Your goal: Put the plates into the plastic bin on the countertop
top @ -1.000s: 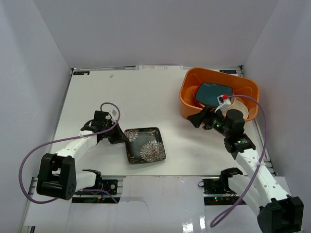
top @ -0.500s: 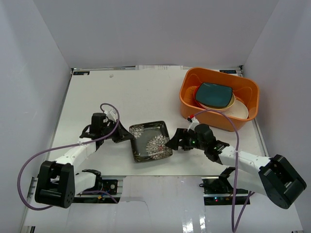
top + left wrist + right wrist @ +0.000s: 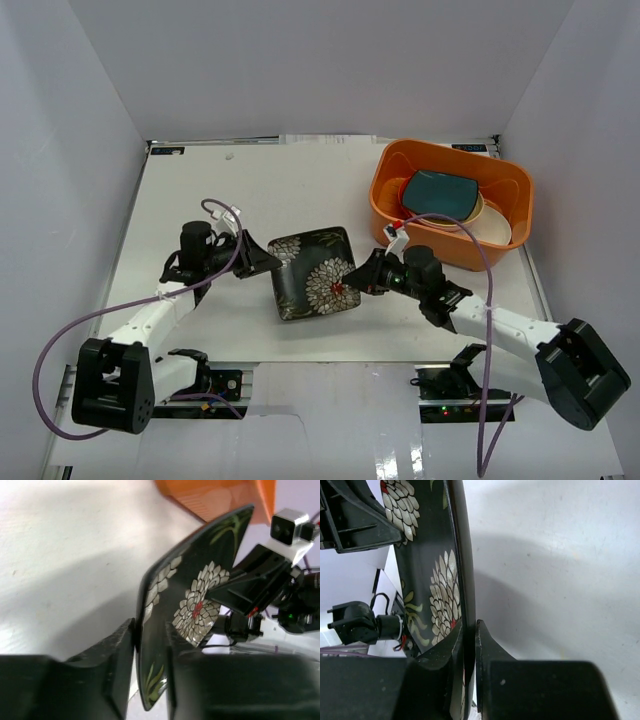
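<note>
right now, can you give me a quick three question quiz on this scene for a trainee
1. True or false: the black floral plate lies flat on the countertop.
2. Which dish is on top of the stack in the orange bin? A. teal square plate B. round yellow plate C. round pink plate
3. Fill in: the fingers shut on the plate's bin-side rim belong to the ____ arm.

Key
1. False: it is tilted up on edge between the two arms.
2. A
3. right
</note>
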Tool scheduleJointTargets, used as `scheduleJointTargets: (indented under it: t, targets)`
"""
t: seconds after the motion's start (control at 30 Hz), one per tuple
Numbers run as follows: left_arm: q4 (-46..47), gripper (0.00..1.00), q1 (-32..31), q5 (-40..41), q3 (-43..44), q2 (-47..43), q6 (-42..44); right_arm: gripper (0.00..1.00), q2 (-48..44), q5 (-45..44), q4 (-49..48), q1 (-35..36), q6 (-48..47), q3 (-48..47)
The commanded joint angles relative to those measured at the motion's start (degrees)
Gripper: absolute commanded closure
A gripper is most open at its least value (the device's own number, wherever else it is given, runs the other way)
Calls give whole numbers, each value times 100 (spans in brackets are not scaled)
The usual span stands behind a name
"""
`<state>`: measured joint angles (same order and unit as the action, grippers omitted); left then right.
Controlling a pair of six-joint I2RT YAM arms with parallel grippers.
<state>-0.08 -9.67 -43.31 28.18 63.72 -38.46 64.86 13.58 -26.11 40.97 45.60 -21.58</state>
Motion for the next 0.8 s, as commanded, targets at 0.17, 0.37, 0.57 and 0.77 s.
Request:
scheduleJointTargets:
  t: [0.17, 0.37, 0.57, 0.77]
  targets:
    - [1133, 19, -228, -1478, 1294, -448, -514, 92, -1256, -146, 693, -1089, -429, -1487]
    - [291, 2, -439, -1156, 1769, -589, 511, 92, -941, 881, 1116, -3330, -447, -2631]
    - [-484, 2, -764, -600, 1550, -747, 1200, 92, -97, 1419, 1161, -5071, -359, -3054]
    - [-739, 2, -1150, -301, 1558, -651, 1613, 92, 430, 1043, 1450, -5565, -824, -3001]
